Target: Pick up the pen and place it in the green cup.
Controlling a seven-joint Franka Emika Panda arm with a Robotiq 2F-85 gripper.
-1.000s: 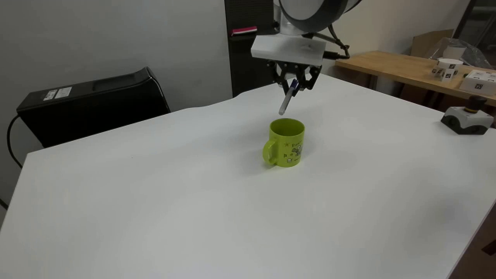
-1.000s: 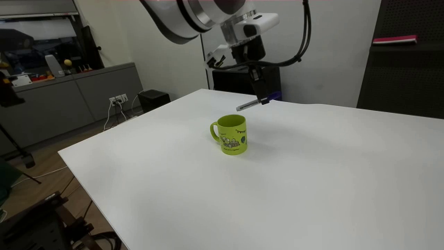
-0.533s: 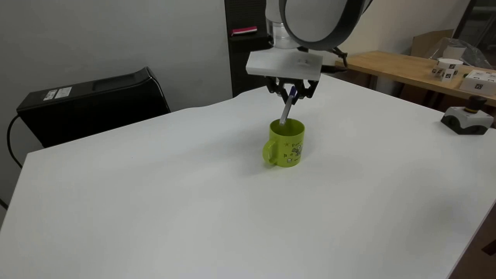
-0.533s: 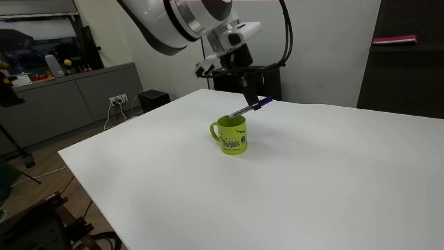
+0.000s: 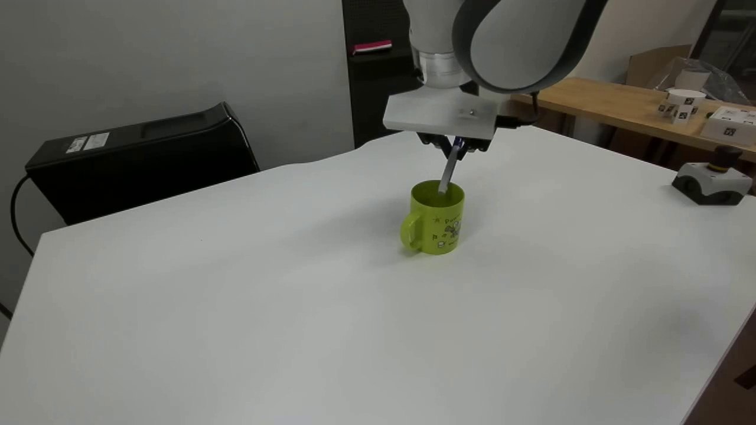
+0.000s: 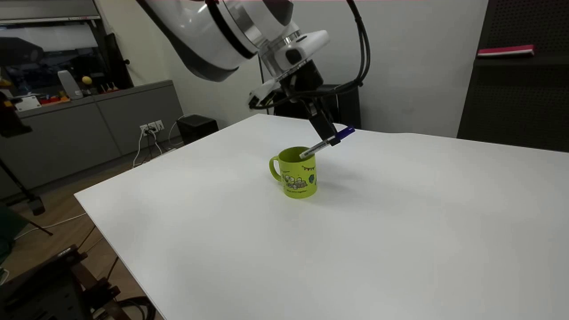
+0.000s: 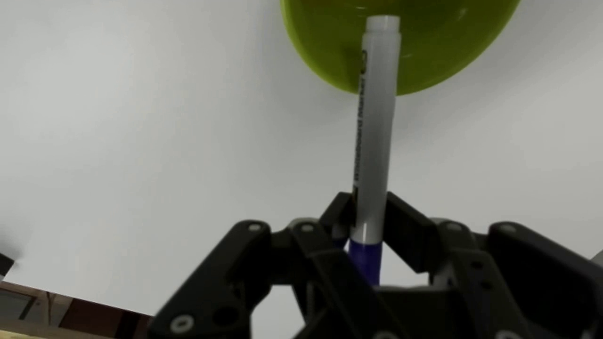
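The green cup (image 5: 433, 221) stands upright on the white table, handle to the left in both exterior views (image 6: 297, 171). The pen (image 5: 449, 170) has a white body and a blue cap end. My gripper (image 7: 369, 214) is shut on the pen (image 7: 375, 127) near the blue end. The pen is tilted, its white end pointing down into the cup's mouth, as an exterior view also shows (image 6: 316, 147). It crosses the cup's rim (image 7: 330, 81) in the wrist view; whether it touches the rim I cannot tell. The gripper (image 6: 335, 139) is above and beside the cup.
The white table (image 5: 266, 319) surrounds the cup. An emergency stop button box (image 5: 713, 180) sits at the table's right edge in an exterior view. A black case (image 5: 142, 159) stands behind the table. A wooden side table (image 5: 596, 100) holds white boxes.
My gripper has moved down with the pen in it. The pen's white end went from above the cup to within its mouth, then shifted slightly right in both exterior views. The cup has not moved.
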